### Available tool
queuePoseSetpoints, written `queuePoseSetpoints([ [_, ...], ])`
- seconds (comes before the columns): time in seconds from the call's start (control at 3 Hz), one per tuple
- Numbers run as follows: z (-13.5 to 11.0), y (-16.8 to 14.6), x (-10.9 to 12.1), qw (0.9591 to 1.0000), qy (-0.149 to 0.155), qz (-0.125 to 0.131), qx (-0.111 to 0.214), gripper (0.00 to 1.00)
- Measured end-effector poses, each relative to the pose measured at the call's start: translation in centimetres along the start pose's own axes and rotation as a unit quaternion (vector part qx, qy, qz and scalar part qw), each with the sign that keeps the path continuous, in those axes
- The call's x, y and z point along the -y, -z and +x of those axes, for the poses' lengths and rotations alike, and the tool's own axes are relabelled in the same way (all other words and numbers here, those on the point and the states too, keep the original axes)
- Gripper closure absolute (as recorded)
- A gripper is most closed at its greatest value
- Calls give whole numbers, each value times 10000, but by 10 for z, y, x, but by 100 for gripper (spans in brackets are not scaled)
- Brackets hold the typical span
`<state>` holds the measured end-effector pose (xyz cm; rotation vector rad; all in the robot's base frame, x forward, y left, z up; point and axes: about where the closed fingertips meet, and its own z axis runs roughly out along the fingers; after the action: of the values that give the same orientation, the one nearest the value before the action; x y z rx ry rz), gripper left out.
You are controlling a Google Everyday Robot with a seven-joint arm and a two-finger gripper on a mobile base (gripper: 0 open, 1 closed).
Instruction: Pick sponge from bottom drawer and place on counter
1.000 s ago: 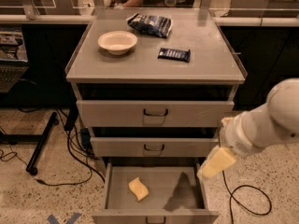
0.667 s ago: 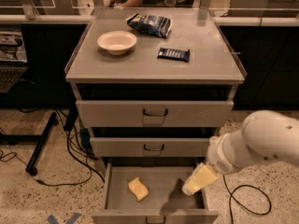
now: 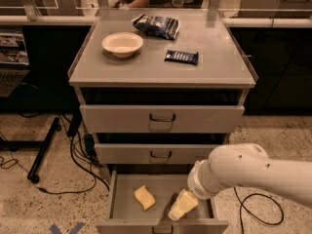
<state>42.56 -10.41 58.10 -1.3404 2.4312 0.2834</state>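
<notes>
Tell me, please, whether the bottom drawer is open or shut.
Open: the bottom drawer is pulled out, the sponge lies on its floor, and the gripper hovers over that floor.

Cream pincer (image 3: 182, 206) in grey bottom drawer (image 3: 126, 186); sponge (image 3: 145, 197) seemingly pale yellow.

No lettering I can read.
The dark bag (image 3: 157, 26) and the dark wrapped bar (image 3: 181, 57) on the counter (image 3: 146, 69) carry print too faint to make out. My gripper (image 3: 183, 206), low inside the open bottom drawer (image 3: 122, 207) near the sponge (image 3: 144, 198), shows no legible marking.
</notes>
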Motion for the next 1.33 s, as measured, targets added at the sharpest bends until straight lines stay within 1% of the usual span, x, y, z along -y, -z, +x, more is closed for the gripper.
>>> queuePoseSetpoints([
  [0.33, -3, -10, -3, 10000, -17, -20, -41, 0],
  [0.67, -2, -7, -9, 10000, -1, 47, 46, 0],
  [1.0, 9, -39, -13, 9996, -269, 17, 101, 0],
  [1.33, 12, -91, -3, 9977, -627, -1, 253, 0],
])
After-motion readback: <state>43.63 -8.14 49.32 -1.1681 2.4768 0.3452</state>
